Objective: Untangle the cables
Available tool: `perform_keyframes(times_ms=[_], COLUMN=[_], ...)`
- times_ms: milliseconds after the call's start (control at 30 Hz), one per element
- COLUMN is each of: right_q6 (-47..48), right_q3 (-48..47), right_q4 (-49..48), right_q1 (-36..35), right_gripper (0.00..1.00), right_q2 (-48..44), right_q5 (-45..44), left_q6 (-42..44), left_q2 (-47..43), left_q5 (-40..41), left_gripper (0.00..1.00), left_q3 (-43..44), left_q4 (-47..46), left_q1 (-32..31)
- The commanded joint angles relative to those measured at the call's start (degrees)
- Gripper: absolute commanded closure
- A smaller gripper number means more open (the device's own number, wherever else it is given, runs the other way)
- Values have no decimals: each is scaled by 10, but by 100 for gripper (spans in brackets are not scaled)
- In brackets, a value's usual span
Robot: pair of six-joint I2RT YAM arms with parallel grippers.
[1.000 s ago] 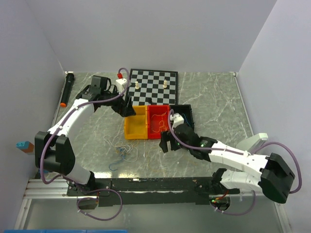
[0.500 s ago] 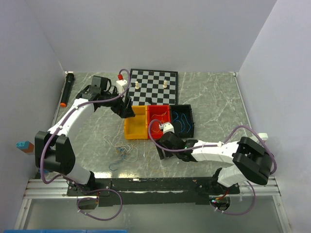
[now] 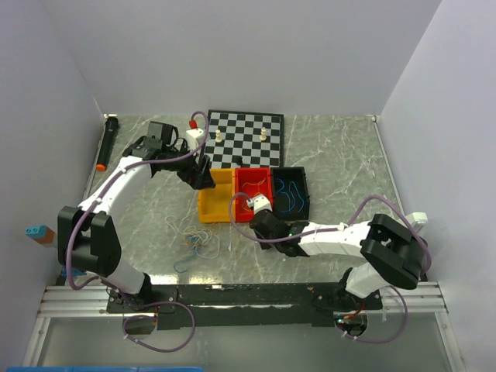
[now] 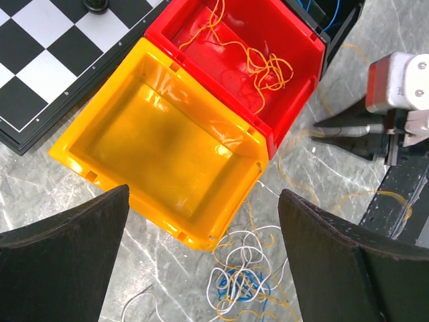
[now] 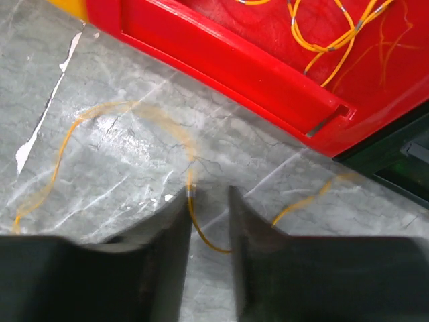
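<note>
Between right gripper [image 5: 209,201] jaws, orange cable [image 5: 196,225]

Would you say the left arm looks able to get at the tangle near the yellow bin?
Probably yes: the open left gripper hovers above the yellow bin, and nothing covers the tangle.

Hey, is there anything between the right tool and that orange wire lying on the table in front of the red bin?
Nothing visible. The orange wire runs through the narrow gap between the right tool's fingers, lying on the table just short of the red bin.
</note>
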State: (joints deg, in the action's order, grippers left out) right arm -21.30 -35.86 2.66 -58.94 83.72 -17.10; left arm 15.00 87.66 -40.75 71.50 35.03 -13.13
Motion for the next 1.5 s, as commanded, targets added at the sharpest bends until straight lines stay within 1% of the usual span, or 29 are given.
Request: perform_keyframes(times_ms=[0,67,100,267,367,433,533,633,767,867,933,1033,1167,1333,1467], right_q6=[7,8,12,23,43,56,71,57,68,61,65,76,100,122,115], right_q3=[-11,-11,-13,-56,-96,-114,-127,-133,-85,-60,-55,-78,-99,-129,-143], right_q4=[-5,2,9,45,40,18,-51,-112,-278,-374,-422,-427,-418,-372,-375], right_q1=[-5,-6,-6,-6,-3,2,25,73,108,134,143,146,146,155,173], right_gripper=[81,96,100,100,100,100,100,100,100,100,100,100,100,100,100], right_q2=[-24,-56,-74,-166,-196,-204,-205,-189,-163,-131,-108,-91,-102,-118,-130], right_q5=[-12,-16,-18,-33,-32,-24,1,60,63,87,95,108,131,135,145], left_q6=[9,10,8,6,4,1,-1,-3,-4,-3,-2,-2,-3,2,-8], left_q2=[3,1,0,-11,-17,-24,-34,-41,-48,-49,-48,-45,-43,-47,-54], left_q5=[-15,-16,-16,-16,-18,-18,-15,-13,-15,-18,-20,-28,-50,-107,-151], left_gripper=[3,3,3,3,3,3,3,3,3,3,3,3,3,3,3], left_q3=[14,15,14,11,10,8,6,2,-2,-6,-6,-6,9,60,79], left_q4=[0,2,2,0,-1,-2,-4,-5,-7,-7,-7,-8,-2,28,23], left_q1=[5,6,6,6,6,6,7,9,13,14,14,15,16,15,15])
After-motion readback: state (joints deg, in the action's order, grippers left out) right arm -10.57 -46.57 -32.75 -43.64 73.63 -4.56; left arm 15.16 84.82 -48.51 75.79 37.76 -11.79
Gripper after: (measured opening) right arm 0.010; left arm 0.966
